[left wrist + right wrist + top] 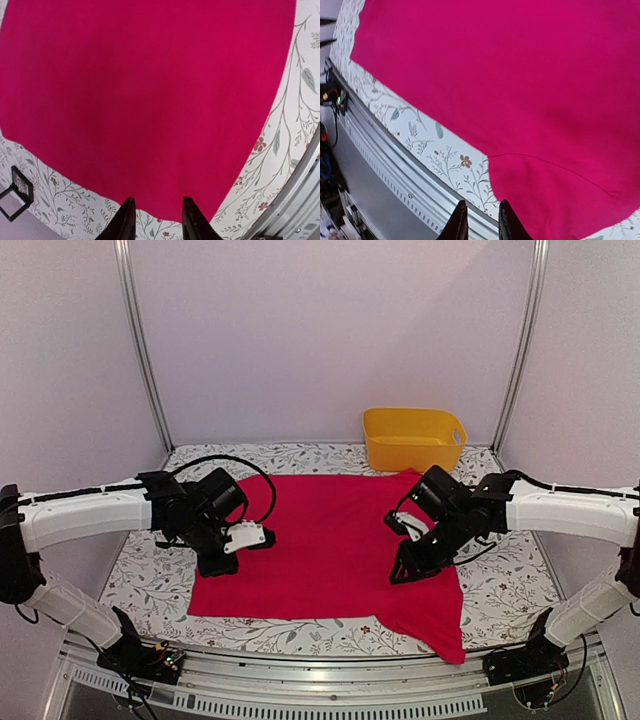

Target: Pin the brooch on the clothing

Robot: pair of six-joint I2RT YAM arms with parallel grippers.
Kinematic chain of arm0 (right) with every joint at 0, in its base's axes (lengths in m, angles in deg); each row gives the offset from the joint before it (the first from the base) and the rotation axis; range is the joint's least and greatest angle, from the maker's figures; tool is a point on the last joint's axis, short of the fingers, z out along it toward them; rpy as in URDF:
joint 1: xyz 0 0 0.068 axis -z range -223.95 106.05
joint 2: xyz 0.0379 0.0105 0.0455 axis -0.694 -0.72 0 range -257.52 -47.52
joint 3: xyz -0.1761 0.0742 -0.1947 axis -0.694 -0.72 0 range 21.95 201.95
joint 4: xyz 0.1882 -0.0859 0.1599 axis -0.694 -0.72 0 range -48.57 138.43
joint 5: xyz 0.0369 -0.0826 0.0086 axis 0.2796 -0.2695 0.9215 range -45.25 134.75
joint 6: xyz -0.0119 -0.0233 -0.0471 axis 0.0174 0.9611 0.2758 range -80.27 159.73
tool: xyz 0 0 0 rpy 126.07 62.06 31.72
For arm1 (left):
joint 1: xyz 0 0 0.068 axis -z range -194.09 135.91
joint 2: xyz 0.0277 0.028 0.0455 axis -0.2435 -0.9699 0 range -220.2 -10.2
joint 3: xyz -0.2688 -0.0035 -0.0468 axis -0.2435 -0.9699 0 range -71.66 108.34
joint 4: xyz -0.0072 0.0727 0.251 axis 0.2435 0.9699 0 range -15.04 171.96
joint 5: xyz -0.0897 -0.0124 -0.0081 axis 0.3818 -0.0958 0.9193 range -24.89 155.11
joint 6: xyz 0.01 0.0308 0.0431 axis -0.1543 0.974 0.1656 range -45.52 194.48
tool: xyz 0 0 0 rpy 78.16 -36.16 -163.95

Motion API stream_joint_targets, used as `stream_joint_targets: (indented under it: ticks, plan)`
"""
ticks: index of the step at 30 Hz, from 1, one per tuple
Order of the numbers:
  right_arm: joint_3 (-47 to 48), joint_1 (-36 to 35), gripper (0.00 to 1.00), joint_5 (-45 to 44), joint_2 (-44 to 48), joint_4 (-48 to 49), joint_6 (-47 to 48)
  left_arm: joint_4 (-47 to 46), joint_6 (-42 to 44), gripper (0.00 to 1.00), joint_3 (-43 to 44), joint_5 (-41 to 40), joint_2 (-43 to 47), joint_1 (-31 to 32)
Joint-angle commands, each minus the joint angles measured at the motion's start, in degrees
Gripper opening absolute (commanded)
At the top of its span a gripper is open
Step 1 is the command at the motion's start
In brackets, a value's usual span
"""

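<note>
The red-pink T-shirt (320,540) lies spread flat on the floral tablecloth, one sleeve hanging toward the front right. It fills most of the left wrist view (150,90) and the right wrist view (520,75). The brooch shows at the lower left of the left wrist view. My left gripper (215,565) hovers over the shirt's left edge, its jaws open and empty (157,220). My right gripper (400,575) hovers over the shirt's right side near the sleeve seam, its jaws a little apart with nothing between them (481,222).
A yellow plastic basket (413,438) stands at the back right, just beyond the shirt. The floral tablecloth (500,580) shows around the shirt. A metal rail (330,680) runs along the table's front edge, also in the right wrist view (385,160).
</note>
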Motion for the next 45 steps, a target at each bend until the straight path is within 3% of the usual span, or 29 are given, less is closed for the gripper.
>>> stream_joint_targets:
  ticks: [1,6,9,21,36,42,45]
  plan:
    - [-5.1,-14.6,0.2,0.6,-4.8,10.1,1.2,-10.6,1.2,0.33,-2.9,6.1,-2.3,5.0]
    - [-10.6,-20.4,0.22,-5.0,-7.8,11.0,-4.9,-8.8,0.4,0.37,-6.6,11.2,-3.1,5.0]
    - [-12.1,-20.5,0.21,-9.1,-7.8,10.7,-6.5,-5.8,0.2,0.46,-9.2,11.0,-3.6,6.0]
    - [-12.7,-20.5,0.3,-14.8,-12.1,5.7,-4.0,2.0,-3.9,0.49,-14.0,-2.8,-5.5,6.8]
    - [-8.2,-20.5,0.33,-18.8,-12.6,-0.6,0.6,1.3,-3.6,0.54,-17.2,-9.5,-1.6,2.3]
    - [-9.5,-20.5,0.29,-18.9,-14.1,0.5,2.1,-0.8,-2.7,0.55,-19.0,-10.9,-0.3,1.3]
    - [-10.5,-20.5,0.22,-19.1,-15.4,0.6,2.6,-1.7,-2.6,0.48,-19.8,-12.0,-0.7,1.2]
